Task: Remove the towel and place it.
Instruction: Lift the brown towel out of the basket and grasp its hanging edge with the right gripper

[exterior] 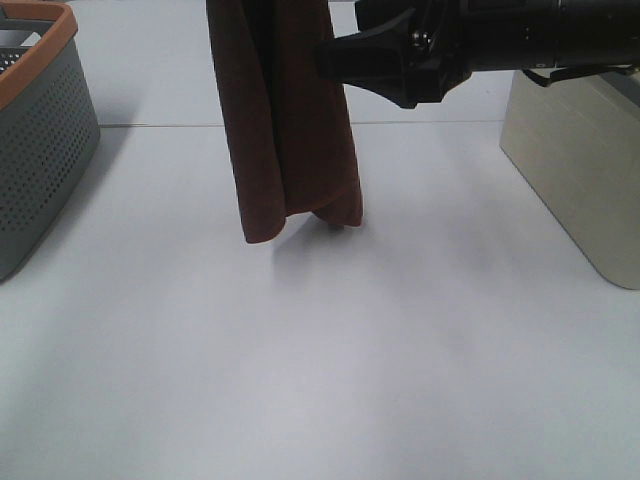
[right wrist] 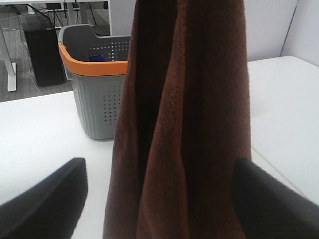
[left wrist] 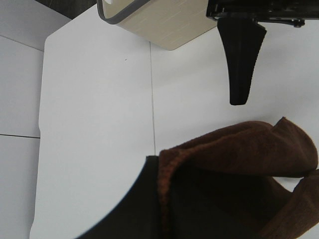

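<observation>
The towel point(exterior: 290, 120), dark reddish-brown and plush, hangs in folds from above the exterior view, its lower end just over the white table point(exterior: 330, 360). In the left wrist view the towel point(left wrist: 239, 154) bunches out beside a dark finger point(left wrist: 139, 209) of my left gripper, which is shut on it. My right gripper point(exterior: 345, 52) reaches in from the right at the towel's right edge. Its jaws stand wide open, and in the right wrist view the towel point(right wrist: 189, 114) hangs between the fingers of the right gripper point(right wrist: 157, 169). One right finger point(left wrist: 241, 55) points at the towel.
A grey perforated basket point(exterior: 40, 150) with an orange rim stands at the table's left; it also appears behind the towel as the basket point(right wrist: 94, 89). A beige bin point(exterior: 580, 170) stands at the right, seen too as the bin point(left wrist: 164, 25).
</observation>
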{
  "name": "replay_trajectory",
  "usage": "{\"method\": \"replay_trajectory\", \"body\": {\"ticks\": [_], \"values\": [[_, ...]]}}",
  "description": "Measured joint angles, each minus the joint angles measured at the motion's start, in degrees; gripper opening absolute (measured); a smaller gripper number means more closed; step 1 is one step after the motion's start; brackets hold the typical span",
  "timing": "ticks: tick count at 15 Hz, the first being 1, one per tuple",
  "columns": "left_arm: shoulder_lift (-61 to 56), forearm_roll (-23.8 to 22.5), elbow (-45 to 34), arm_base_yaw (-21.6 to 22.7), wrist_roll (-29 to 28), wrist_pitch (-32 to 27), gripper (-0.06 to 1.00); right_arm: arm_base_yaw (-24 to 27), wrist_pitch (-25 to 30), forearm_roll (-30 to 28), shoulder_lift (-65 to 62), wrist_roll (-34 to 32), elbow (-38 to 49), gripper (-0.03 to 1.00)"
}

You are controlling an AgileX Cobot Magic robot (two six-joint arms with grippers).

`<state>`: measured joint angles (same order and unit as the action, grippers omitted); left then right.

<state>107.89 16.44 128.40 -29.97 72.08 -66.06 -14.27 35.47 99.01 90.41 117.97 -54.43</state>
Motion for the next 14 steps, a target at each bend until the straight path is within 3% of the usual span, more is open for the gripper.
{"method": "replay_trajectory", "body": {"ticks": [5, 9, 14], "values": [[0.0, 0.11, 0.0, 0.0, -0.06, -0.11, 0.0, -1.95, 3.72, 0.17, 1.03, 0.0, -2.64, 0.68], [0.0, 0.57, 0.0, 0.0, -0.11, 0.57, 0.0, -6.82, 1.78, 0.0, 6.07, 0.11, -5.1, 0.67], [0.0, 0.57, 0.0, 0.0, -0.34, 0.57, 0.0, -7.05, 1.83, 0.0, 9.57, -1.15, -5.39, 0.6]]}}
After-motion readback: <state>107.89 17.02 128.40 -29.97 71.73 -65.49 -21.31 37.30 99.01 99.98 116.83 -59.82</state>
